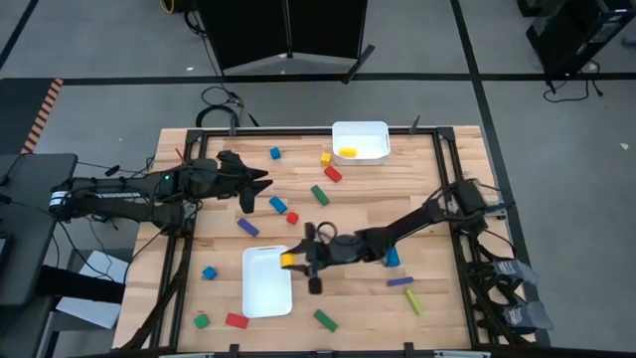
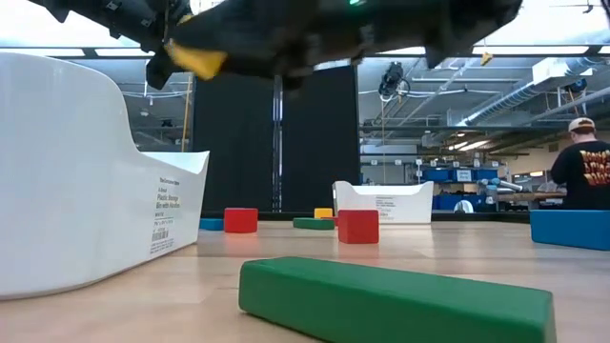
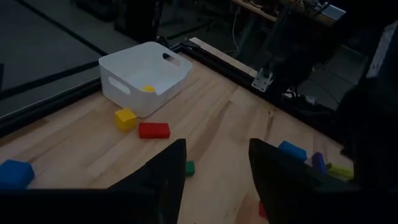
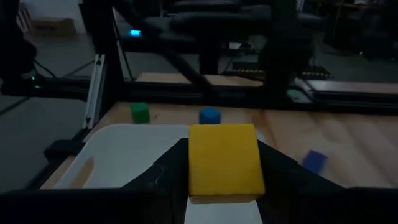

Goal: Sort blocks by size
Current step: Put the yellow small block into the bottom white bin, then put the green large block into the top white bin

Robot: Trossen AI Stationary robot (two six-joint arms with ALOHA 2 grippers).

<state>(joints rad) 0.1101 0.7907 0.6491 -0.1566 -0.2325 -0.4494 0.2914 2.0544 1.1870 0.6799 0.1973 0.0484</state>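
My right gripper (image 1: 294, 261) is shut on a yellow block (image 1: 286, 260) above the far right corner of the near white tray (image 1: 260, 298). The block also shows in the right wrist view (image 4: 224, 158) and the low view (image 2: 195, 59). My left gripper (image 1: 260, 183) is open and empty, hovering over the table's far left. Ahead of it lie a yellow cube (image 3: 125, 118), a red block (image 3: 153, 130) and the far white tray (image 3: 144, 74), which holds one yellow block (image 1: 347, 152). Other blocks lie scattered flat on the table. My right gripper pinches the yellow block by two opposite sides (image 4: 194, 163) between its two fingers. The fingers come nearly level from the table's right. The block is lifted clear, above the near tray's rim (image 4: 118, 134).
Near the left gripper lie a blue block (image 1: 278, 204), a red cube (image 1: 292, 217) and a purple block (image 1: 247, 228). A green bar (image 2: 396, 300) lies by the near edge. Blue (image 1: 392, 257), purple (image 1: 400, 281) and yellow-green (image 1: 413, 301) blocks lie under the right arm. A person (image 2: 586, 167) stands beyond the table.
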